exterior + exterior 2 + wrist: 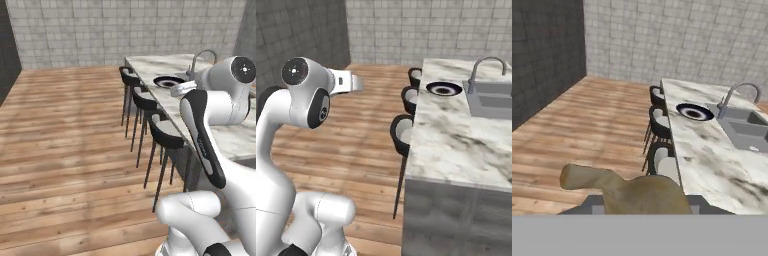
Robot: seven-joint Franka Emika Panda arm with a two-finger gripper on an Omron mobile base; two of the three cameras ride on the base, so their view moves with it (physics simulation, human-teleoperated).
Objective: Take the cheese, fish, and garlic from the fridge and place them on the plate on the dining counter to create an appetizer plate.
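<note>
The fingers [587,205] are closed around the garlic [644,192], a tan bulb with its stalk poking out to one side (to the left in the hand view). The bulb hides most of the fingers, so I can't make out exactly how they sit on it, but it is off the ground with wooden floor [587,135] below it, and nothing else carries it.

Ahead of the fingers and off to their right runs the marble worktop [712,155]. The plate [682,107] sits on it near its long edge, well apart from the fingers, with nothing that I can see lying on it. Just to the right of the plate, no further from the fingers, are the sink [744,127] and the curved tap [739,90].

Black stools [659,125] are lined up along the near side of the worktop, between the fingers and the plate.

From the base cameras the plate [159,81] [431,89] shows on the same spot, beside the sink; the white arm is raised high (about level with the worktop [456,140], or above it), with the hand pointing toward that end.
</note>
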